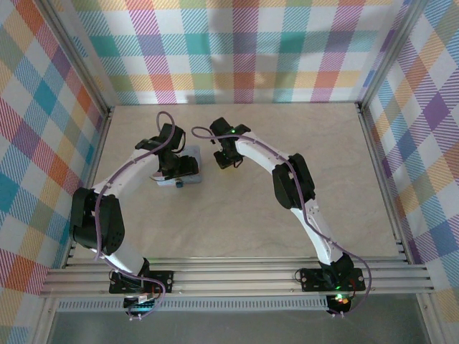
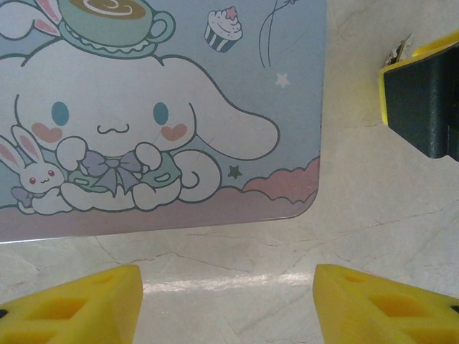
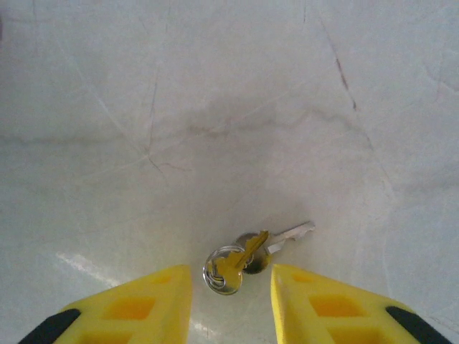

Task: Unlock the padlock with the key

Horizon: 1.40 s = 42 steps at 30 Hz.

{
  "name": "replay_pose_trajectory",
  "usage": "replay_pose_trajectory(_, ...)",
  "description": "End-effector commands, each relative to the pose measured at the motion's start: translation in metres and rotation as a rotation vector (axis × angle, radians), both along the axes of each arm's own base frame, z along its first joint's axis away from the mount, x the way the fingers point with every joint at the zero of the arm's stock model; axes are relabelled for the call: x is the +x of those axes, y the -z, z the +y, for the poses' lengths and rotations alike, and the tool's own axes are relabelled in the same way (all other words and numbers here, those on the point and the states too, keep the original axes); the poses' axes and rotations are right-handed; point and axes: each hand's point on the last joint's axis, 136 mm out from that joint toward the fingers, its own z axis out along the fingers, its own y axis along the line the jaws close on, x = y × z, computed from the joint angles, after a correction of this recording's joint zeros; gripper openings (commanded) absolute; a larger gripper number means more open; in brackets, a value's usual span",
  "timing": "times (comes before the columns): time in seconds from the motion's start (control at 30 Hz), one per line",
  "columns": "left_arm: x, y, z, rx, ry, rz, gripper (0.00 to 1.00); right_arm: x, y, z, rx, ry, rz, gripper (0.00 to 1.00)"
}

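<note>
Right wrist view: key (image 3: 290, 233) flat on pale table (image 3: 215, 100), grey blade pointing away to the right. Joined on ring (image 3: 221, 274) with brass-coloured second key (image 3: 248, 251), which partly overlaps it. Right gripper (image 3: 229, 279) low over the bunch, yellow fingers apart, ring between the tips, nothing clamped.

Padlock too small to place with confidence from above. Bluish speck (image 1: 178, 183) at near edge of cartoon tin (image 2: 287, 86), under left gripper (image 2: 228, 287), possibly it. Left gripper fingers wide apart over bare table just beside the tin's corner, holding nothing.

Hazards, as judged:
- Thin metal on a smooth, hard surface: likely to skate or spin away on closing, with pads meeting above it.
- Ring and brass key nearer the tips than the grey blade: probable pinch on the ring alone, leaving the key dangling and impossible to aim at a keyhole. Alternatively, wrong key presented.
- Very low approach needed for so flat a target: risk of fingertips jamming against the table.
- Both wrists close together near the tin in the top view: risk of contact between arms, or of the tin nudged and the padlock shifted.
</note>
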Motion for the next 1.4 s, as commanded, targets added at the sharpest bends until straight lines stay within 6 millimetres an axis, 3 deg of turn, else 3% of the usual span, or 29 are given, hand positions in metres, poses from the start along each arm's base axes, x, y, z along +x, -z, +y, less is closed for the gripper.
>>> replay_pose_trajectory(0.0, 0.001, -0.011, 0.005, 0.016, 0.003, -0.016, 0.64, 0.011, -0.03, 0.009, 0.04, 0.005, -0.064, 0.38)
replay_pose_trajectory(0.43, -0.002, -0.008, 0.007, 0.025, 0.004, -0.007, 0.64, 0.004, 0.012, 0.007, -0.01, -0.008, 0.015, 0.41)
replay_pose_trajectory(0.63, -0.004, -0.008, 0.008, 0.022, 0.004, -0.009, 0.64, -0.005, 0.021, 0.0, -0.038, 0.002, 0.054, 0.37)
replay_pose_trajectory(0.97, -0.008, -0.01, 0.006, -0.004, -0.004, -0.019, 0.64, -0.023, 0.0, -0.016, -0.037, 0.016, 0.039, 0.27)
replay_pose_trajectory(1.37, -0.029, -0.011, 0.002, -0.081, -0.02, -0.039, 0.64, -0.074, -0.031, -0.031, 0.13, 0.08, 0.069, 0.13)
